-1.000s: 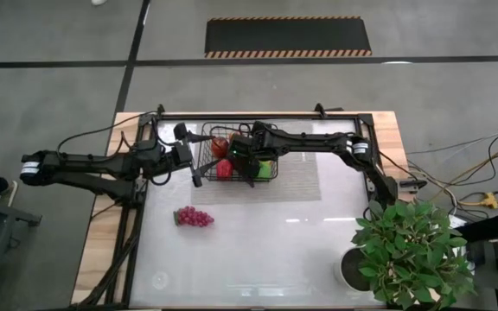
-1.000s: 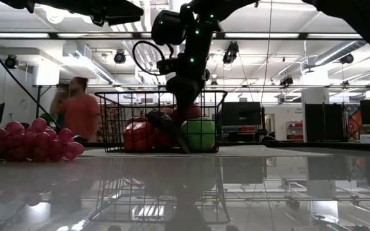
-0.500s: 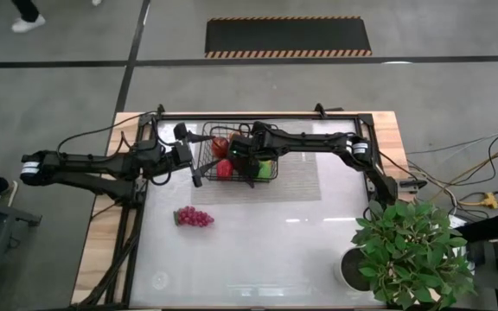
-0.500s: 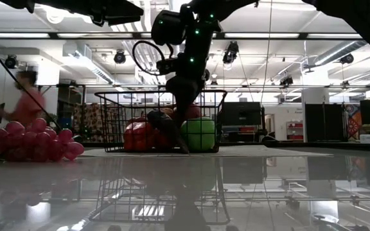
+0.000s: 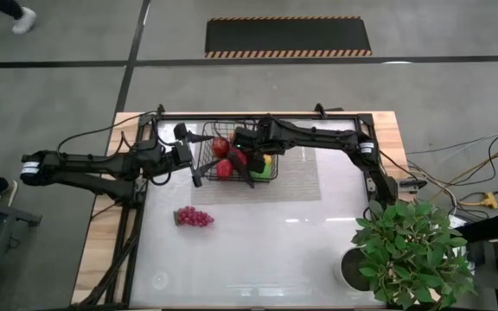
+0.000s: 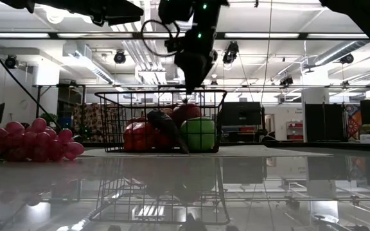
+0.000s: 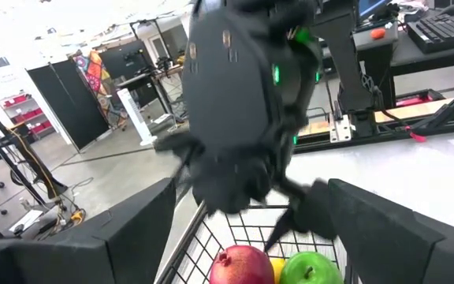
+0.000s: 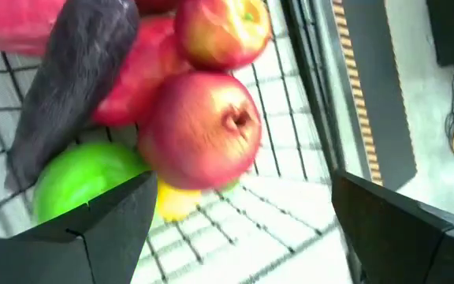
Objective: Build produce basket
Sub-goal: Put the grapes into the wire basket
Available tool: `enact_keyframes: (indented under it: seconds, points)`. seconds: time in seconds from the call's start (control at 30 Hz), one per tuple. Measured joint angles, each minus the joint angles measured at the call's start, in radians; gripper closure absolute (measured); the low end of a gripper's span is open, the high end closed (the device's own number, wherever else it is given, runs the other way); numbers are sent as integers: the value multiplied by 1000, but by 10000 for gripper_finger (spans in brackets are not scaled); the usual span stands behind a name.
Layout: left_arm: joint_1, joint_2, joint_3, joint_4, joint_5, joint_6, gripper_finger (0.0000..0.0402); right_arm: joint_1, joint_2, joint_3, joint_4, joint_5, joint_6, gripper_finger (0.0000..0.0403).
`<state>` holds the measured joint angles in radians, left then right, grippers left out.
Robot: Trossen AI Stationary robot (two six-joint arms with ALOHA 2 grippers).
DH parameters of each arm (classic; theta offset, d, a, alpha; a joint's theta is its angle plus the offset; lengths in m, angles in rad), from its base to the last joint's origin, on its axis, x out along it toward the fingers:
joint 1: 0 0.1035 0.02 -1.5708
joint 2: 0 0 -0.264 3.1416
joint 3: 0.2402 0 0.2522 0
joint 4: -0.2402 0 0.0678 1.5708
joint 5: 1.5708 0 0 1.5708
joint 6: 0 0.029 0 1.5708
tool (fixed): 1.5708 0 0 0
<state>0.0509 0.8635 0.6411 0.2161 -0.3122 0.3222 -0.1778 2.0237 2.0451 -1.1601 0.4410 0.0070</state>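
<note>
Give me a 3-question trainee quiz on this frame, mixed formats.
1. True or false: the purple grapes lie inside the basket.
2. Multiple choice: the right gripper is (A) above the basket, fingers open and empty, (B) shut on the green apple, (C) over the potted plant.
3. Fill in: the left gripper sits at the basket's ___ side in the high view.

Key: 1 false, they lie on the table outside it; 2 A; 3 left.

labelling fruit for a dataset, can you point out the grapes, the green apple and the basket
grapes (image 5: 194, 217), high view, middle of the bunch
green apple (image 6: 199, 134), low view, its front face
basket (image 6: 160, 94), low view, top front rim wire
</note>
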Motion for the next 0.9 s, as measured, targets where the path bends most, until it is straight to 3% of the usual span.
enact_keyframes:
  seconds: [0.2,0.5,0.7,0.9]
  points:
    - [-5,0,0,0,0,-3,91,38,-19,73,-163,-3,62,49]
    - [-51,0,0,4,49,-29,91,189,-149,-8,-149,-98,92,78]
    - [-117,0,0,5,167,-37,91,300,-273,-212,60,-112,90,78]
    - [-212,0,1,6,178,-67,91,375,-422,-512,371,-131,70,78]
